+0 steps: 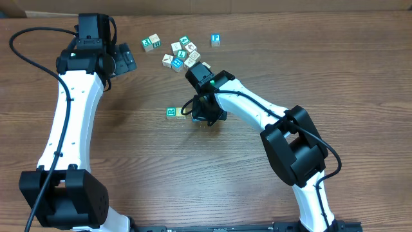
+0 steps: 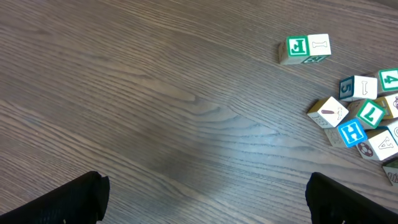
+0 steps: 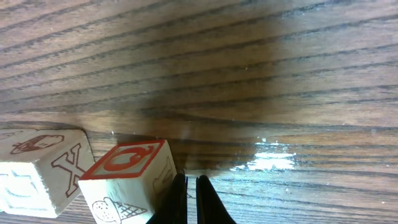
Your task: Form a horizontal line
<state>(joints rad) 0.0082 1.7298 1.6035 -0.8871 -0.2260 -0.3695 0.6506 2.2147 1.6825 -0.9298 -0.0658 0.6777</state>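
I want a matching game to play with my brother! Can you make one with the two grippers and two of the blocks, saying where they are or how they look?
Things:
1. left gripper
2. right gripper
3. red-ring block
4. rightmost blue block

Places or states:
A. right beside the X block
B. fingers wide apart
C. off by itself, apart from the pile
D. fingers closed together, holding nothing

Pairs: 1-B, 2-D, 3-A, 4-C.
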